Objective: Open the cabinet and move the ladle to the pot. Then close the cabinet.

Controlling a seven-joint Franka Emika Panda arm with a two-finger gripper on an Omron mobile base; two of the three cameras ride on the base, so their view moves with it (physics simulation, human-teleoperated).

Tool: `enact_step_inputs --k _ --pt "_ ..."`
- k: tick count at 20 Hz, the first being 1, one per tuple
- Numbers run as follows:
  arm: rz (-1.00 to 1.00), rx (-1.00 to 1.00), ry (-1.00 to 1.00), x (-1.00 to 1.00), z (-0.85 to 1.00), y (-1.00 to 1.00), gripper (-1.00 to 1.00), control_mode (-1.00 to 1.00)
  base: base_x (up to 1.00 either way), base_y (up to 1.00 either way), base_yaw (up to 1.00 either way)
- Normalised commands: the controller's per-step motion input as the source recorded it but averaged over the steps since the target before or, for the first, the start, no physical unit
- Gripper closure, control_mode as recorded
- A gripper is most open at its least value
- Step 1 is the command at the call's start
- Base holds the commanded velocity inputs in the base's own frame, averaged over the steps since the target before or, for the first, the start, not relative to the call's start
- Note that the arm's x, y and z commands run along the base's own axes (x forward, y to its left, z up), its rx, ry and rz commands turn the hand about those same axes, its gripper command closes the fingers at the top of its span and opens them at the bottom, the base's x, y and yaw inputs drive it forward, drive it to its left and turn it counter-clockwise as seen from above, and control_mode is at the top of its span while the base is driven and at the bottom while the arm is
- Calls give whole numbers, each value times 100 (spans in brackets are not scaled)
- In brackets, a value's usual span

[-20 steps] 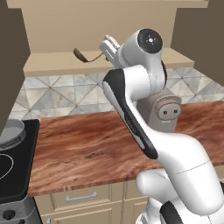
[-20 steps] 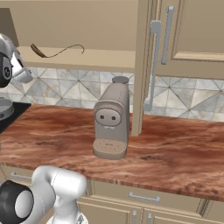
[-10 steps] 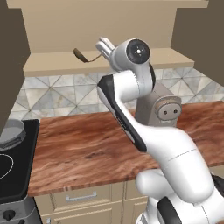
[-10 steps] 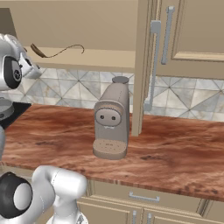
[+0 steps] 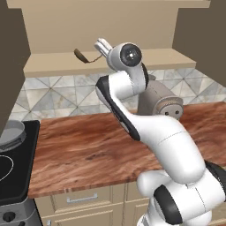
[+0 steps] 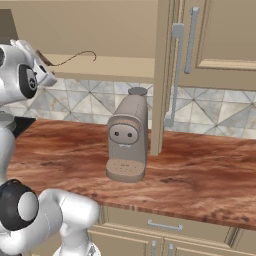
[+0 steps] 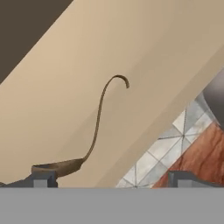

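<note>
Ladle [image 7: 97,127] on open cabinet [image 5: 132,59] shelf | coffee machine [image 6: 127,141] below | tool [image 5: 103,46] beside

**Surface finish, materials as rendered**

Tabletop [image 5: 84,145]: reddish-brown wood grain, light sheen. Cabinet [image 6: 210,35]: matt tan, panelled; bar handles [image 6: 175,75] silver, metallic. Ladle [image 7: 94,131]: dark brown, matt, thin smooth handle. Pot [image 5: 11,132]: grey metal, dull. Coffee machine [image 6: 127,142]: matt grey-taupe, plastic-looking. Backsplash [image 5: 57,95]: smooth grey tile. Hand [image 5: 102,45]: glossy white shell.

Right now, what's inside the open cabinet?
Inside the cabinet, just the ladle lies on the bottom shelf, near the pincer. The robot's arm covers part of the shelf, so that bit stays hidden.
</note>
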Motion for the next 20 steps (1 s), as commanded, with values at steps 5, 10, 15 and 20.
enact_step_inputs --k 5,10,15,20 --pt "-4 0 0 49 0 0 -100 -100 0 0 0" --pt "-7 0 0 30 0 0 -100 -100 0 0 0" --pt "-8 5 14 21 0 -3 -100 -100 0 0 0" --pt "-2 2 8 28 4 -9 -100 -100 0 0 0"
